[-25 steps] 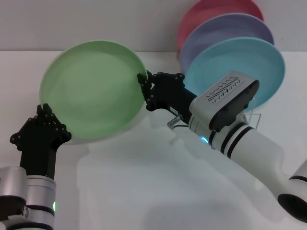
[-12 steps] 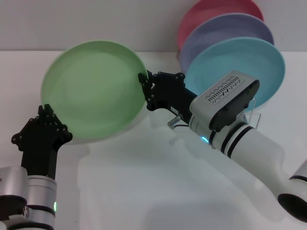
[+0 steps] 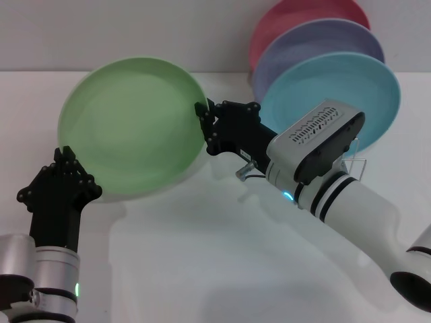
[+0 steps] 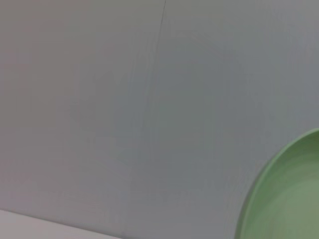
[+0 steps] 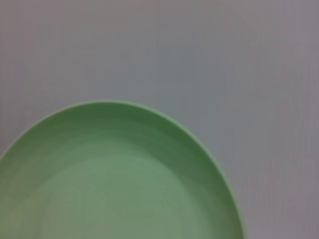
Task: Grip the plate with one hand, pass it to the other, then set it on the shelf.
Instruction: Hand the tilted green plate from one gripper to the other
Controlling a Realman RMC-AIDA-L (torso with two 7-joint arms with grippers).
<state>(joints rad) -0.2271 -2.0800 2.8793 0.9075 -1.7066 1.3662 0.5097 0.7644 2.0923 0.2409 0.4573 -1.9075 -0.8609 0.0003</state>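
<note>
The light-green plate (image 3: 131, 128) is held tilted above the white table. My right gripper (image 3: 201, 110), on the thick white arm with the vented housing, is shut on the plate's right rim; the plate fills the lower part of the right wrist view (image 5: 119, 184). My left gripper (image 3: 64, 153), on the slim silver wrist, sits at the plate's lower-left rim, shut on the edge. The left wrist view shows only a piece of the plate's rim (image 4: 279, 199), off to one side. A bit of the wire shelf (image 3: 357, 162) shows behind the right arm.
A sky-blue plate (image 3: 350, 94), a lavender plate (image 3: 323, 44) and a pink plate (image 3: 303, 13) stand upright in the shelf at the back right. The white table (image 3: 202, 256) spreads out in front. A grey wall is behind.
My left gripper has stayed on the plate's rim. The plate and my right gripper have shifted very slightly to the right.
</note>
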